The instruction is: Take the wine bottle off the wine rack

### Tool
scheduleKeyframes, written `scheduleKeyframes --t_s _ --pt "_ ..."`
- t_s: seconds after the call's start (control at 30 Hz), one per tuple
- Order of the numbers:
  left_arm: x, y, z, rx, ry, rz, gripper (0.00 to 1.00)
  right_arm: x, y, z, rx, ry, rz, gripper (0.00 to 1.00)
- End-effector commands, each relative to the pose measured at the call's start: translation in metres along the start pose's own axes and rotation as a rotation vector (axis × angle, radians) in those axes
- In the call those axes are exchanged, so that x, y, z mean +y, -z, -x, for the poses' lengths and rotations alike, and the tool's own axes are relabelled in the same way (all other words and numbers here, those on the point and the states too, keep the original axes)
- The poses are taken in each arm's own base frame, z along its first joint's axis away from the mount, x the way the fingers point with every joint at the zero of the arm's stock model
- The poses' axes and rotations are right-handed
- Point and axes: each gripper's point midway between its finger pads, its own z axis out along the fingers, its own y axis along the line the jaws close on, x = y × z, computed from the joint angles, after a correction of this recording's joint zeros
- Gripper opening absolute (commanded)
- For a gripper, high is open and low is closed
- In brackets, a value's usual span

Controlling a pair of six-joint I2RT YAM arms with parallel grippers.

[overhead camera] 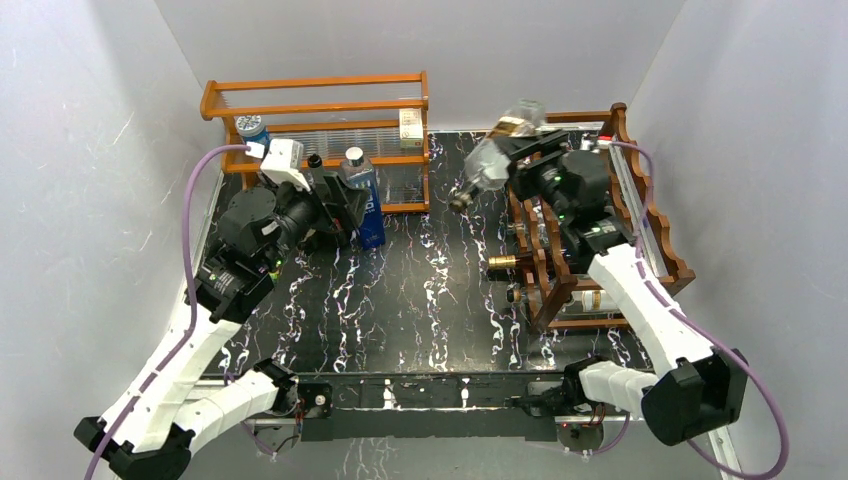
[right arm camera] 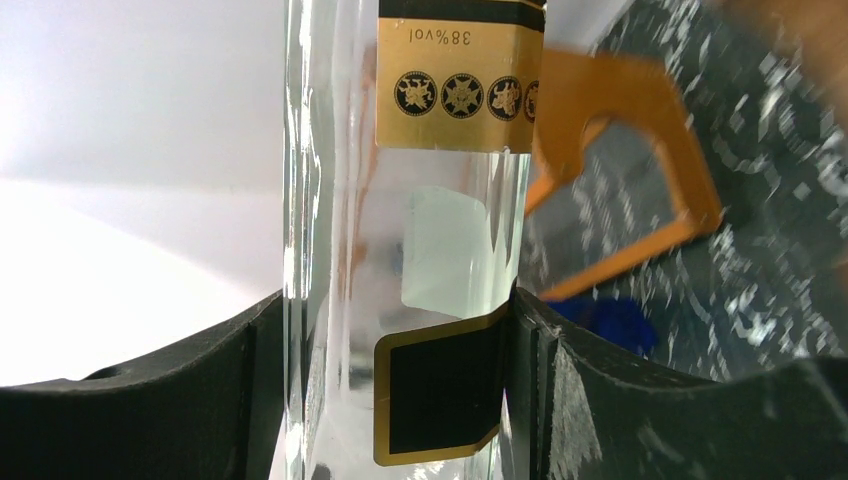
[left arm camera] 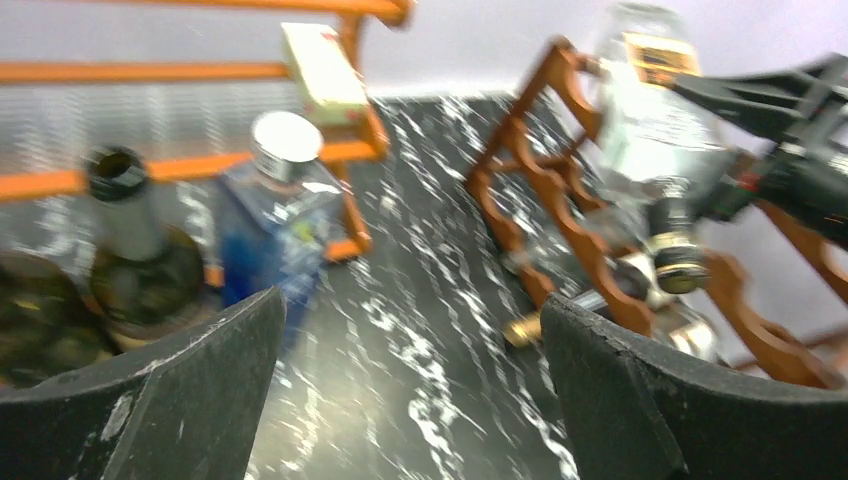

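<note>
My right gripper (overhead camera: 515,150) is shut on a clear glass wine bottle (overhead camera: 492,158) with a gold and black label, holding it tilted in the air above the top left of the dark reddish-brown wine rack (overhead camera: 665,240), its neck pointing down to the left. In the right wrist view the bottle (right arm camera: 400,250) fills the gap between the two black fingers (right arm camera: 560,400). In the left wrist view the same bottle (left arm camera: 650,130) shows above the rack (left arm camera: 560,200). My left gripper (overhead camera: 345,210) is open and empty over the left of the table, near a blue bottle (overhead camera: 368,200).
An orange wooden shelf (overhead camera: 320,105) stands at the back left with a small box (overhead camera: 411,127) and a pale-lidded blue jar (overhead camera: 252,130) on it. A dark green bottle (left arm camera: 140,260) stands by the blue one. More bottles (overhead camera: 510,263) lie in the rack's lower tiers.
</note>
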Motion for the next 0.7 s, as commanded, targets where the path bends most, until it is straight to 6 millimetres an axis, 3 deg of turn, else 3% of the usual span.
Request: scheduleKeyframes --t_s 0.0,0.17,0.3,0.53,0.67 --pt "-0.051 0.021 -0.042 0.263 0.207 -0.230 0.98 0.093 0.016 -0.041 0.041 0.013 0.315 0.00" --pt "-0.084 0.029 -0.061 0.372 0.410 -0.375 0.98 0.088 0.015 -0.088 0.090 0.035 0.309 0.00" --pt "-0.104 0.031 -0.071 0.429 0.514 -0.487 0.98 0.083 0.019 -0.114 0.114 0.073 0.301 0.00" --pt "-0.121 0.028 -0.091 0.473 0.556 -0.544 0.96 0.079 0.023 -0.120 0.118 0.088 0.298 0.00" --pt "-0.129 0.023 -0.106 0.507 0.552 -0.546 0.77 0.074 0.026 -0.124 0.132 0.087 0.294 0.00"
